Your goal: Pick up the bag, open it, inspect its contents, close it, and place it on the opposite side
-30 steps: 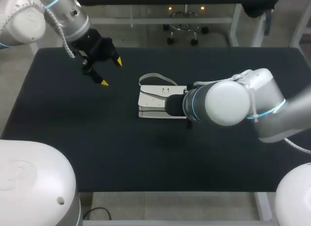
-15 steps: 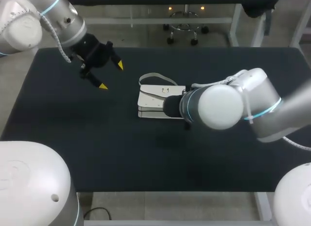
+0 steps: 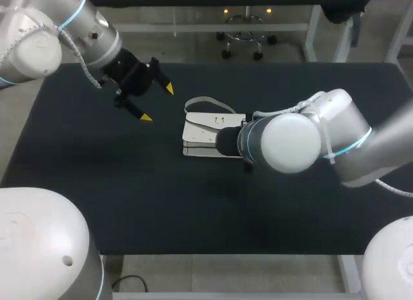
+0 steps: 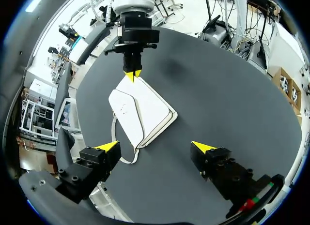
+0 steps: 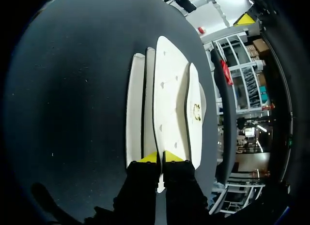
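A flat white bag (image 3: 203, 135) lies on its side in the middle of the black table (image 3: 97, 184), its strap (image 3: 206, 103) looped at the far side. My right arm (image 3: 284, 142) hides its own fingertips in the head view. My right gripper (image 5: 160, 157) is shut at the bag's (image 5: 169, 89) right edge, with a thin white edge pinched between its fingers. From the left wrist the same yellow tips (image 4: 131, 75) show at the bag's (image 4: 140, 111) far edge. My left gripper (image 3: 157, 102) hangs wide open left of the bag, holding nothing; the bag lies ahead of its spread fingers (image 4: 156, 147).
Bare black tabletop surrounds the bag on all sides. My right arm's thick white wrist lies low over the table right of the bag.
My left gripper has moved right, closer to the bag, still open. My right arm has shifted slightly left; the bag has barely moved.
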Robot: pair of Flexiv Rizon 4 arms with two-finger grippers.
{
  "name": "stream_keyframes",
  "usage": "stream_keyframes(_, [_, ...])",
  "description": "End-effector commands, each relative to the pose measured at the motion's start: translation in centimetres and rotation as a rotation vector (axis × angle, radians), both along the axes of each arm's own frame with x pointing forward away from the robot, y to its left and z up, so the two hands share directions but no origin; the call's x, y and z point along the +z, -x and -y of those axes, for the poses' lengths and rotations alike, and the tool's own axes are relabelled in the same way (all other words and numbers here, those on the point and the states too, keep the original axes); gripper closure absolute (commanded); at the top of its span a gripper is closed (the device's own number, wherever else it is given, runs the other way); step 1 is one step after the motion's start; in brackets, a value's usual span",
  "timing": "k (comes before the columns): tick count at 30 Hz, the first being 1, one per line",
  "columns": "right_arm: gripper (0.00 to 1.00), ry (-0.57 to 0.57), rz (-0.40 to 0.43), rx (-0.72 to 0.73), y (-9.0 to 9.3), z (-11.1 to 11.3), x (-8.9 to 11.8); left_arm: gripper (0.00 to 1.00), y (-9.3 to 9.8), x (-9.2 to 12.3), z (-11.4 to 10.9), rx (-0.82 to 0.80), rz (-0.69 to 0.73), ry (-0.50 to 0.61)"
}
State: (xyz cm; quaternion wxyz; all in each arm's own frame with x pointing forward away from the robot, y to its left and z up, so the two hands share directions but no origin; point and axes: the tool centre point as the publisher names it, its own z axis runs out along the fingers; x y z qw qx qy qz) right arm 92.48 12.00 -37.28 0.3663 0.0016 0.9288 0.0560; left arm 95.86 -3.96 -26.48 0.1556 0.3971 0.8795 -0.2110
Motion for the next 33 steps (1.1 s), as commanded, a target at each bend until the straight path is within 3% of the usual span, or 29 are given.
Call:
stream_keyframes(1, [1.0, -0.009, 0.015, 0.005, 0.2, 0.1, -0.5, 0.0, 0.2, -1.2, 0.3, -0.018, 0.04, 0.096])
stream_keyframes(7, [1.0, -0.009, 0.015, 0.005, 0.2, 0.1, -0.5, 0.02, -0.6, -2.1, 2.4, -0.032, 0.022, 0.15])
stream_keyframes(8, [1.0, -0.009, 0.015, 0.005, 0.2, 0.1, -0.5, 0.09, -0.7, -2.1, 2.7, -0.045, 0.022, 0.16])
stream_keyframes(9, [1.0, -0.009, 0.015, 0.005, 0.2, 0.1, -0.5, 0.3, -0.9, -2.2, 3.2, -0.056, 0.017, 0.168])
stream_keyframes(12, [1.0, -0.009, 0.015, 0.005, 0.2, 0.1, -0.5, 0.52, -1.2, -2.6, 4.3, -0.07, 0.02, 0.192])
stream_keyframes(26, [1.0, -0.009, 0.015, 0.005, 0.2, 0.1, -0.5, 0.55, -1.9, -5.9, 7.4, -0.087, 0.044, 0.288])
stream_keyframes(33, [1.0, -0.009, 0.015, 0.005, 0.2, 0.1, -0.5, 0.54, -1.4, -6.4, 8.6, -0.114, 0.032, 0.244])
